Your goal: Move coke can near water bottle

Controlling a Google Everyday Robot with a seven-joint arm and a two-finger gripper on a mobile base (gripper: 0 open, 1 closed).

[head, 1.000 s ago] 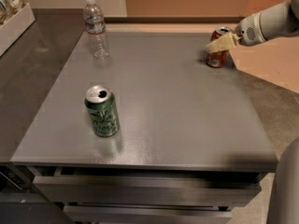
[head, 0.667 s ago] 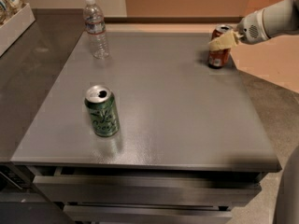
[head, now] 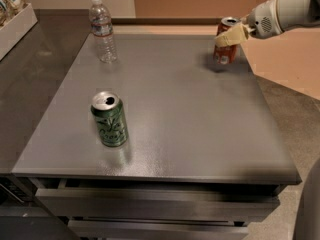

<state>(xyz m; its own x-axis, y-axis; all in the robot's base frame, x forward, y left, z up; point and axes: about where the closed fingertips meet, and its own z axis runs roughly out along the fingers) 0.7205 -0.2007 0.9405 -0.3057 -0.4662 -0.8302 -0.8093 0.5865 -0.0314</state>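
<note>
Hand: the hand (head: 226, 39) is out at the back corner of the surface (head: 175, 114), well apart from the water bottle (head: 102, 29), at the far end of the same back row.
Grip: clenched on the coke can (head: 225, 46). One pale finger lies across the can's front; the other is hidden behind it.
Just changed: the can sits higher than it did a second ago and has edged a touch toward the water bottle. Its base now looks clear of the surface, with a dark shadow beneath it.
Meaning: by my read the pick is done, the lift is under way, and the carry is starting.
Coke can: upright in the grip, silver top showing, nowhere near the water bottle yet.
Water bottle: standing upright at the back of the surface with its cap on, untouched.
Green can: upright, in front of the water bottle and nearer the camera, off the straight line from the coke can to the bottle.
Left to do: nearly the whole trip. Cross the back of the surface, then set the can down just beside the water bottle without knocking it.
Watch for: the bottle is tall and slim, so a late nudge could tip it.
</note>
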